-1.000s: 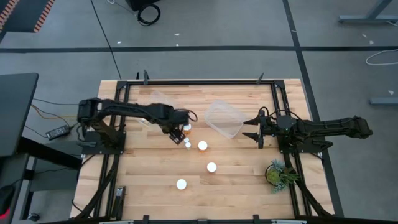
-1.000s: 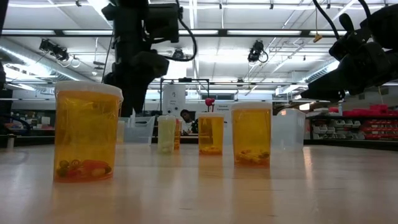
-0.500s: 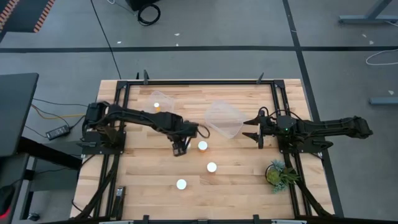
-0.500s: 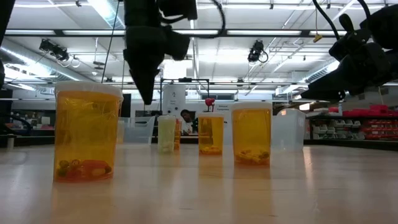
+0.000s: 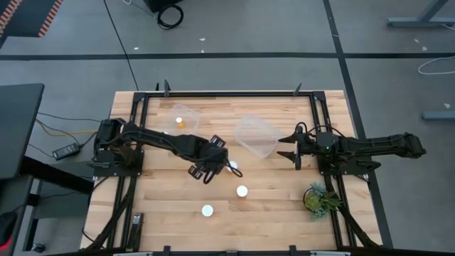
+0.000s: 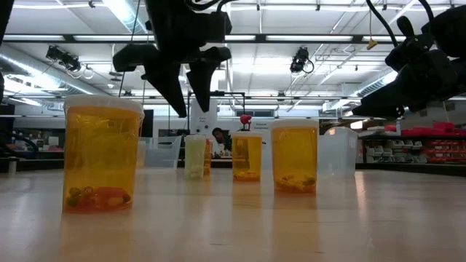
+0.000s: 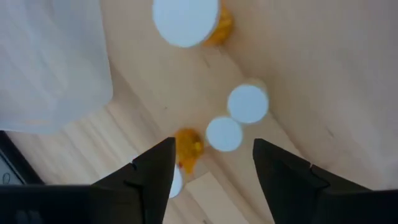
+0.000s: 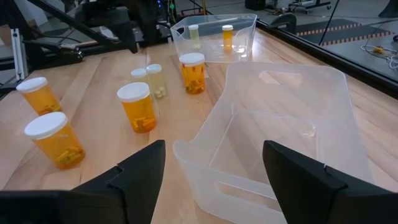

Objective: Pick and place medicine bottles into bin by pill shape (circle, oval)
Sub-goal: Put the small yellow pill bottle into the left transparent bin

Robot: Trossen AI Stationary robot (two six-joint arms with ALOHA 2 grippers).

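**A:** Where was the left gripper [image 5: 206, 169], and what were its jaws doing?

**B:** It hung over the cluster of medicine bottles [image 7: 224, 134] with its jaws partly open and nothing between them. I judged it was lining up to come down on one. In the left wrist view, two narrow white caps lay between the fingers [image 7: 152, 174], touching each other. An orange bottle [image 7: 186, 148] sat just beside the one finger, and a wider-capped bottle [image 7: 185, 22] stood well ahead of the tips.

**A:** Why hold so high?

**B:** Probably to clear the caps, since the bottles stood close together. The low view showed what the wrist camera could not: the fingertips were well above the caps, with open air under them. It also showed pills at the bottom of the nearest bottle [image 6: 102, 156], though I couldn't tell their shape.

**A:** And the right gripper [image 5: 284, 148]?

**B:** It waited with its jaws apart, empty, and the near clear bin [image 8: 280, 124] lay tilted just ahead of them. Its wrist view alone showed two bottles already inside the far bin [image 8: 214, 34]. From overhead I made out only one cap there.
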